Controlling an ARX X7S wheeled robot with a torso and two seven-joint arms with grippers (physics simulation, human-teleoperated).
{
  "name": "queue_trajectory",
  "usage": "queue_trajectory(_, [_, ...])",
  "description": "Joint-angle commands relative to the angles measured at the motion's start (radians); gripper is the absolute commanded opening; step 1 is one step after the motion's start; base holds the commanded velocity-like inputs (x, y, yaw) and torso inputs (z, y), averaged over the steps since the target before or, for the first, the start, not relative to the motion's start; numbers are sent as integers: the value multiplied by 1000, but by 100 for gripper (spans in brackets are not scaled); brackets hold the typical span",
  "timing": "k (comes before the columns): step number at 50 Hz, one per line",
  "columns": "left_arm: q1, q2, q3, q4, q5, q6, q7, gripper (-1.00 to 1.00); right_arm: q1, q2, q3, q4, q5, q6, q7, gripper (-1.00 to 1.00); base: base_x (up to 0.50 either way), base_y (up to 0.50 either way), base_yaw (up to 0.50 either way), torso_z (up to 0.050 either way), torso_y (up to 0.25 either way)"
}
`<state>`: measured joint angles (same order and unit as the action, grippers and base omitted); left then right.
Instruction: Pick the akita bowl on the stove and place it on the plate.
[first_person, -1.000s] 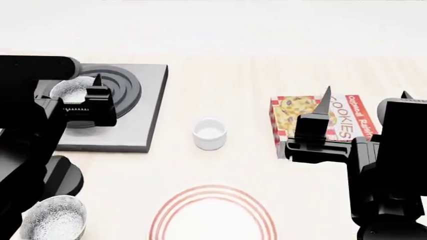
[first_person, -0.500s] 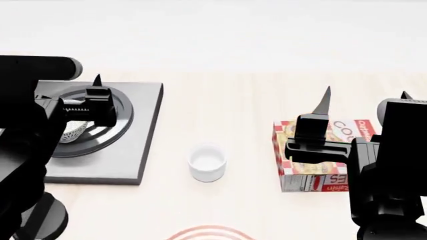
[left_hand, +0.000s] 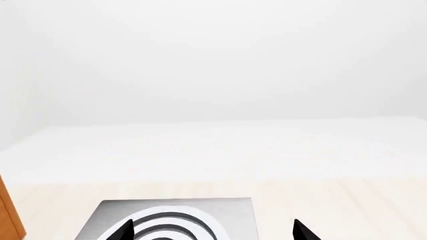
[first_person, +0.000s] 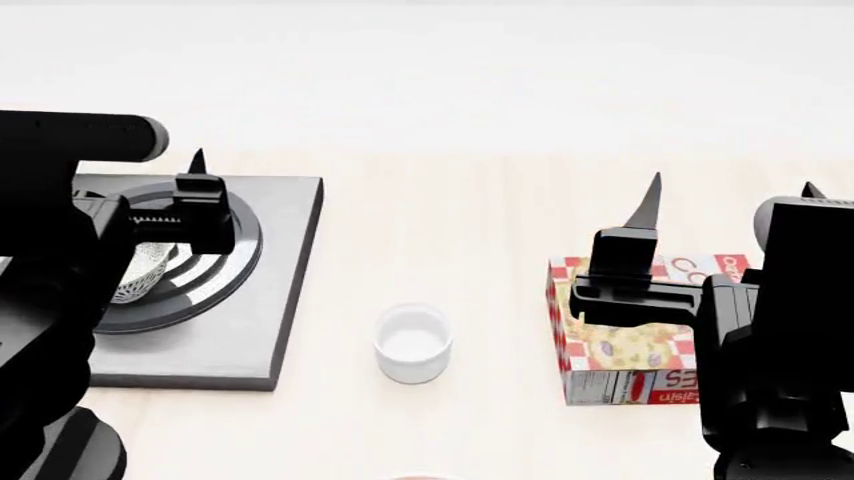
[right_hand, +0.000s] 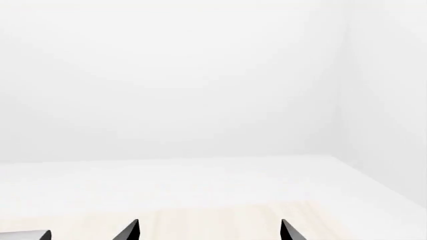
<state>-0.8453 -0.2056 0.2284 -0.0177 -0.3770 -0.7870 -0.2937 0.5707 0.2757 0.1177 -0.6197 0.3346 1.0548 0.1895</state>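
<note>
The akita bowl (first_person: 140, 268) sits on the burner rings of the stove (first_person: 274, 300) at the left of the head view, mostly hidden behind my left arm. My left gripper (first_person: 127, 165) hovers over it, open and empty, with one fingertip (first_person: 198, 157) showing. In the left wrist view the open left gripper (left_hand: 212, 231) straddles the stove (left_hand: 233, 216); the bowl is out of that view. My right gripper (first_person: 731, 188) is open and empty above the table's right side, and the right wrist view shows the open right gripper (right_hand: 208, 231). Of the plate only a faint rim sliver (first_person: 420, 477) shows at the bottom edge.
A small plain white cup (first_person: 414, 345) stands on the wooden table between the stove and a red-checked cookie box (first_person: 627, 350), which lies under my right gripper. A stove corner (right_hand: 27, 235) shows in the right wrist view. A brown edge (left_hand: 10, 212) stands beside the table.
The head view has tilted up, so the stove, cup and cookie box have slid down the picture. The plate has nearly left view, and the patterned bowl at lower left is gone. Both grippers stay open.
</note>
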Motion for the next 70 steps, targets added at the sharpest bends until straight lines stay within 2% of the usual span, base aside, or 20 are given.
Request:
queue_trajectory(1, [0, -5, 7, 0, -2, 4, 0, 100, 0, 3, -5, 8, -1, -2, 8, 100, 211, 0, 0, 0, 0])
queue_trajectory(7, [-28, -9, 3, 6, -10, -10, -1, 100, -1, 6, -12, 3, 0, -5, 8, 100, 0, 0, 0, 0, 0])
queue_trajectory(18, [-160, -17, 1, -3, -35, -84, 18, 100, 1, 6, -10, -3, 10, 5, 13, 100, 0, 0, 0, 0, 0])
queue_trajectory(29, [-331, -32, 18, -134, -35, -142, 60, 100, 1, 7, -7, -3, 18, 6, 15, 100, 0, 0, 0, 0, 0])
queue_trajectory(32, [-369, -48, 66, -167, 2, -115, 78, 100, -1, 8, -10, 0, 18, 2, 14, 100, 0, 0, 0, 0, 0])
queue_trajectory(34, [-385, -37, 33, -194, -22, -126, 81, 100, -1, 8, -9, 0, 19, 2, 15, 100, 0, 0, 0, 0, 0])
queue_trajectory(46, [-524, -31, 59, -345, 9, -144, 85, 100, -5, 11, -14, -1, 22, 2, 20, 100, 0, 0, 0, 0, 0])
queue_trajectory(51, [-546, -24, 54, -393, 10, -157, 76, 100, -2, 11, -12, -7, 27, 9, 23, 100, 0, 0, 0, 0, 0])
queue_trajectory(62, [-578, 16, -46, -484, -30, -151, 27, 100, -3, 13, -14, 0, 28, -2, 26, 100, 0, 0, 0, 0, 0])
queue_trajectory(70, [-558, 19, -37, -480, -43, -149, 48, 100, -1, 15, -12, 3, 32, -3, 27, 100, 0, 0, 0, 0, 0])
